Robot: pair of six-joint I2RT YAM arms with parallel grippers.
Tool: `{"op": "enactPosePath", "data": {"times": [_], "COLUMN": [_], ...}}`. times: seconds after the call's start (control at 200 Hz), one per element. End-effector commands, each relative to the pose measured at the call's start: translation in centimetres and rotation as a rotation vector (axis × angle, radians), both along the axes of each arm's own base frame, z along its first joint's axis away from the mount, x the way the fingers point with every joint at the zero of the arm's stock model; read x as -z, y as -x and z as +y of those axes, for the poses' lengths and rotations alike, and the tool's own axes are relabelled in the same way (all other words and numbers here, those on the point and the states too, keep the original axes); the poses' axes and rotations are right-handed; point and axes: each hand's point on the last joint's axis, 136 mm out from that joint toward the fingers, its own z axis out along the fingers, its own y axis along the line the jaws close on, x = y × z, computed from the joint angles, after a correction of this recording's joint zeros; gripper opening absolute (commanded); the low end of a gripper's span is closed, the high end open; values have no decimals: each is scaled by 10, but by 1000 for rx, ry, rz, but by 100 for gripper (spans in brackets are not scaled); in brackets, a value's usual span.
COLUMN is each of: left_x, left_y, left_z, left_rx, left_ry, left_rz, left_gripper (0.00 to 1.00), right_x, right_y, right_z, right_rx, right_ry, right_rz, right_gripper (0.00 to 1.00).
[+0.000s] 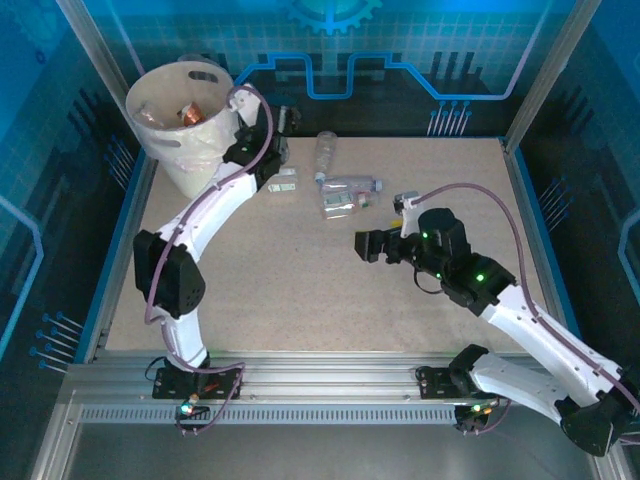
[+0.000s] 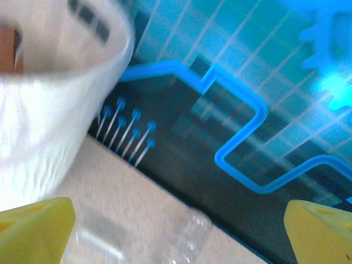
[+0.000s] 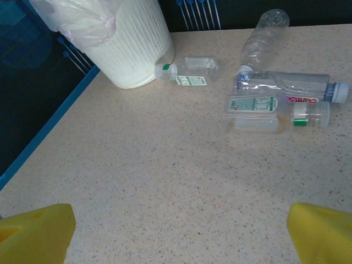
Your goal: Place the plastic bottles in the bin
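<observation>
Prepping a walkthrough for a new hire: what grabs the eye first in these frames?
The big white bin stands at the far-left corner of the table. Four clear plastic bottles lie on the table right of the bin, one right by its base. The left gripper is open beside the bin, and the right gripper is open at mid-table.
</observation>
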Motion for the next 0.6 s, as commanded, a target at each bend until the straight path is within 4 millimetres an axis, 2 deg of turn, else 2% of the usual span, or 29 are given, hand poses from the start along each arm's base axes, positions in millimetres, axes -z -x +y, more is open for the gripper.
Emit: {"op": "enactPosePath", "data": {"times": [0.0,0.13,0.35,0.48,0.595], "left_x": [70,110,157,187,210], "left_y": [5,-3,-14,-15,-18], "left_z": [-8,-13,-10,1,6], "left_rx": [-122,-192,-316,-390,-386], "left_ry": [147,152,127,161,180], "left_rz": [152,235,362,427,482], "left_gripper": [99,99,99,99,99], "right_x": [5,8,7,4,4], "right_y": [7,15,24,27,28], "right_z": [-14,-25,-45,-53,-60], "right_rx": [39,57,98,115,134], "right_ry": [11,27,70,90,115], "right_rz": [5,-2,-36,-52,-56], "right_gripper": [100,100,100,100,100]}}
